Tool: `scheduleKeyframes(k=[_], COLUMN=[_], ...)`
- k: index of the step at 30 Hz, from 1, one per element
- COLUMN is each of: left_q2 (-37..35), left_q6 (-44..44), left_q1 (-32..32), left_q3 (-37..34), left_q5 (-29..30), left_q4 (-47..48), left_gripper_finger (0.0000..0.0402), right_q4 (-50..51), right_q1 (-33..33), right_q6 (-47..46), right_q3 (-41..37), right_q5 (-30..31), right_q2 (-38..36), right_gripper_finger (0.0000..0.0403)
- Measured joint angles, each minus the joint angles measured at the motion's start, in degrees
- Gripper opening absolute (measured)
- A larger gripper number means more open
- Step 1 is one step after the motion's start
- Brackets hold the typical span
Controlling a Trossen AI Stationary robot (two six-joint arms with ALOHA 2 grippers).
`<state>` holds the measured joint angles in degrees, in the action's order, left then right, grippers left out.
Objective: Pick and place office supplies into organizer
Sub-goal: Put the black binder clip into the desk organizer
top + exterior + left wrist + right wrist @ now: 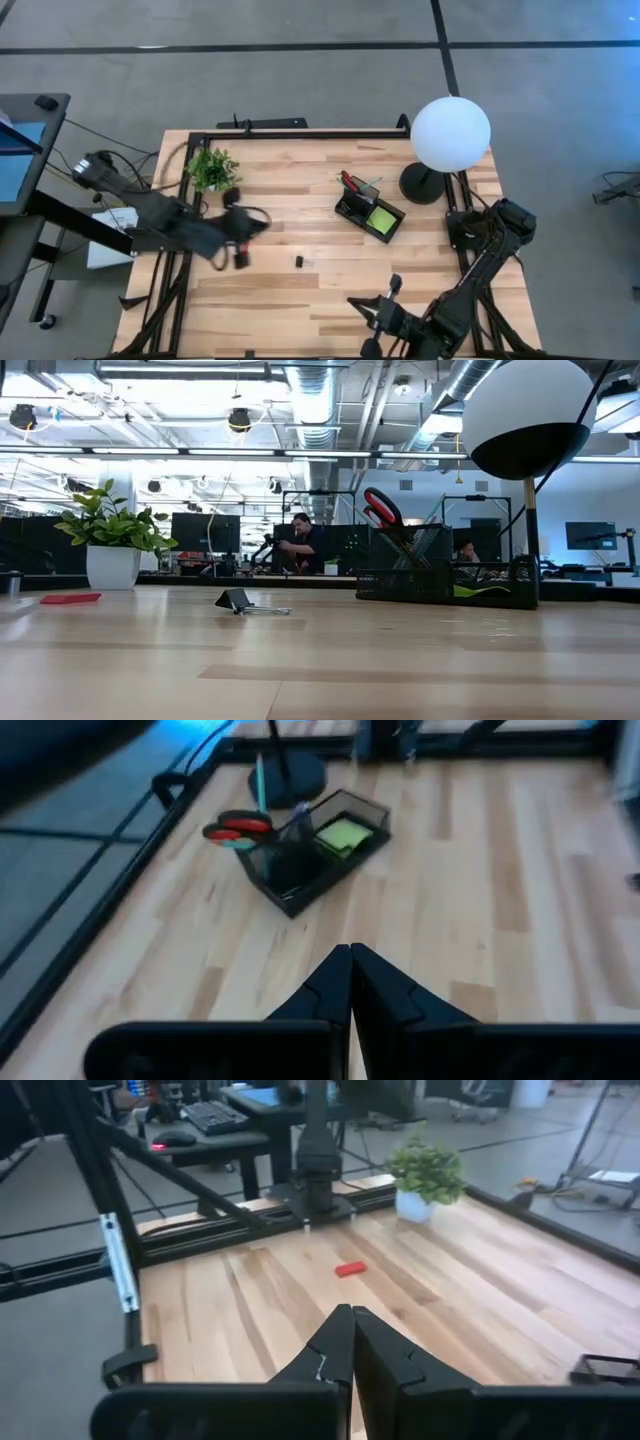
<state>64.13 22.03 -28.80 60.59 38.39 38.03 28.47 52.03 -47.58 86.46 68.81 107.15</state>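
Note:
The black organizer (370,212) stands at the table's centre right. In it are red-handled scissors (350,183), pens (262,782) and a lime-green sticky-note pad (383,220). A black clip (298,261) lies on the wood at mid-table. A small red block (350,1268) lies flat toward the left side, also seen in the low view (70,598). My left gripper (350,960) is shut and holds nothing; it hangs above the table's left part (245,235), pointing toward the organizer. My right gripper (352,1320) is shut and bare near the front edge (385,295).
A potted plant (212,168) stands at the far left of the table. A white globe lamp (450,133) on a black base (422,183) stands right behind the organizer. A black frame (300,133) rims the table. People sit at desks in the room beyond (300,540).

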Motion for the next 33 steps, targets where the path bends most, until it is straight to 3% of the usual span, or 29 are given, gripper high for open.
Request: scheduleKeyframes(k=[3,7,11,14,20,26,33], left_q2=[-8.13,-15.55,-17.46,-17.35,-16.09,-12.1,-3.34], left_q6=[1.23,0.51,-1.35,-1.87,-5.15,-11.09,-1.14], left_q1=[-4.29,-9.97,-12.19,-12.08,-10.45,-8.96,-5.97], left_q3=[-8.24,-24.87,-40.66,-47.46,-49.95,-49.93,-49.91], left_q5=[-0.31,-0.79,-1.46,-2.39,-3.58,-5.09,-5.47], left_q4=[-2.88,-18.7,-41.63,-51.1,-55.4,-61.88,-66.3], left_gripper_finger=[0.0,0.0,0.0,0.0,0.0019,0.0096,0.0184], right_q4=[2.81,3.97,3.95,3.98,4.29,4.32,3.43], right_q1=[0.46,0.42,-0.41,-1.22,-3.57,-5.24,-6.43], right_q6=[-3.64,-6.44,-6.46,-6.46,-5.98,-2.89,-2.46], right_q3=[0.0,-0.02,-0.02,-0.02,-0.02,-0.02,-0.02], right_q5=[0.65,1.14,1.14,0.89,0.15,0.12,0.17], right_q2=[0.0,0.0,0.0,0.0,0.0,0.0,0.0], right_gripper_finger=[0.0,0.0,0.0,0.0,0.0,0.0,0.0])
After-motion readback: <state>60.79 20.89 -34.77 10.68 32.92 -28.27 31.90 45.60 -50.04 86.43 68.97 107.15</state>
